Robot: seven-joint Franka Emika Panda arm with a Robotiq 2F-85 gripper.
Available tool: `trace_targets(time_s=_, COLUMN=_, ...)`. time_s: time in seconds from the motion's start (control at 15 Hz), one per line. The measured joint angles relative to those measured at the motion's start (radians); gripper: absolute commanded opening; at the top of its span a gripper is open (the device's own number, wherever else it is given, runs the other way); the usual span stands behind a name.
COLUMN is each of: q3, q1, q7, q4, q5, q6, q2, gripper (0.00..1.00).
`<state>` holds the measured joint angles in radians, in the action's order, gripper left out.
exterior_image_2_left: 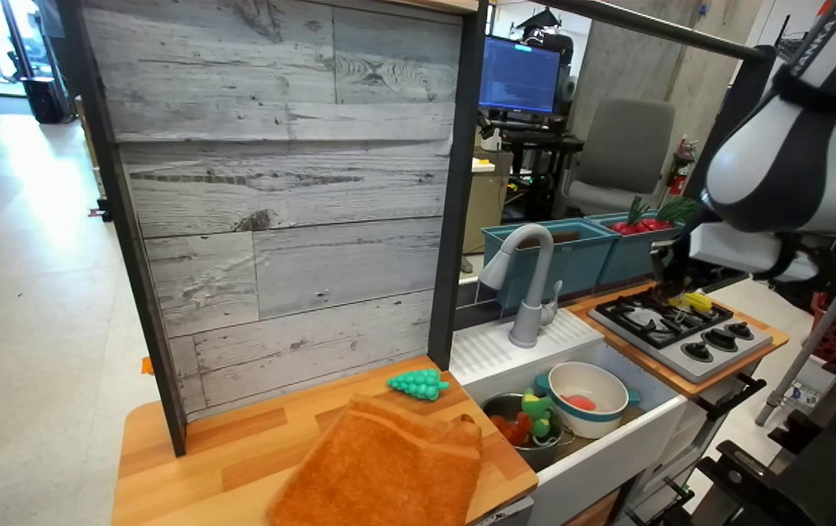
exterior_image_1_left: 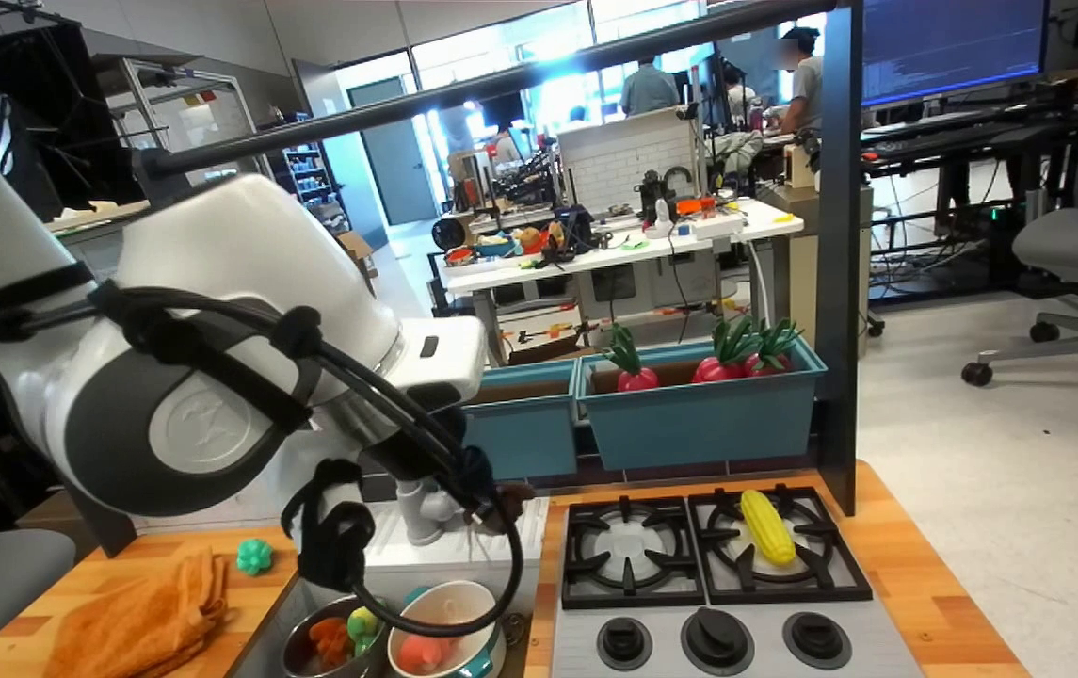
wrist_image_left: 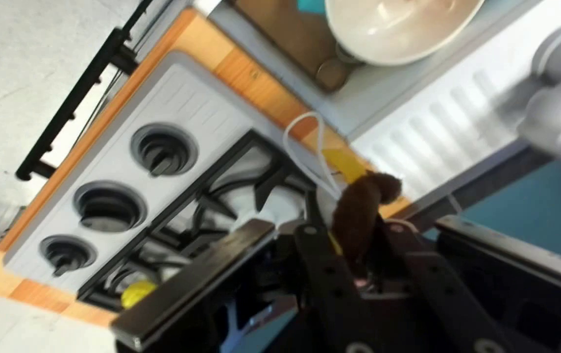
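Observation:
In the wrist view my gripper (wrist_image_left: 353,230) is closed around a soft brown object (wrist_image_left: 358,208), whose curved end sticks out past the fingertips. Its lower part is hidden between the dark fingers. Close to it show a thin white loop (wrist_image_left: 304,157) and a yellow patch (wrist_image_left: 343,164); I cannot tell whether they are attached to it. The gripper hovers over the sink-side edge of the stove (wrist_image_left: 202,105). In an exterior view the brown object (exterior_image_1_left: 512,499) is partly behind a cable. A yellow corn toy (exterior_image_1_left: 767,527) lies on the right burner, apart from the gripper.
In the sink stand a white pot (exterior_image_2_left: 587,418) with a pink piece inside and a metal pot (exterior_image_2_left: 543,454) of toys. A grey faucet (exterior_image_2_left: 534,292) rises behind. Teal planters (exterior_image_1_left: 703,433) hold radishes. An orange towel (exterior_image_2_left: 381,467) and green toy (exterior_image_2_left: 418,383) lie on the counter.

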<state>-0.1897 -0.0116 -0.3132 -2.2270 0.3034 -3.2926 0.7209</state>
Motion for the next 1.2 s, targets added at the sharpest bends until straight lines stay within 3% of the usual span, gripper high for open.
trace_targets(time_s=0.33, q3=-0.055, q1=-0.065, q7=-0.027, q4=-0.042, q5=0.093, q6=-0.164, q2=-0.042, gripper=0.05)
trace_targets(time_s=0.67, q3=0.007, q1=-0.161, q7=-0.127, q4=0.008, q5=0.121, q6=-0.207, q2=-0.033, gripper=0.05)
trace_targets(time_s=0.73, q3=0.027, q1=-0.181, q7=-0.142, q4=0.024, q5=0.121, q6=-0.207, q2=-0.029, gripper=0.43)
trace_targets(time_s=0.8, q3=0.042, q1=-0.195, q7=-0.155, q4=0.039, q5=0.121, q6=-0.208, q2=-0.024, gripper=0.45)
trace_targets(time_s=1.0, q3=0.067, q1=-0.216, q7=-0.184, q4=0.078, q5=0.121, q6=-0.217, q2=-0.001, gripper=0.66)
trace_targets(time_s=1.07, q3=0.073, q1=-0.220, q7=-0.187, q4=0.084, q5=0.121, q6=-0.219, q2=0.005, gripper=0.49)
trace_targets(time_s=1.2, q3=0.098, q1=-0.228, q7=-0.188, q4=0.081, q5=0.121, q6=-0.216, q2=0.015, gripper=0.64)
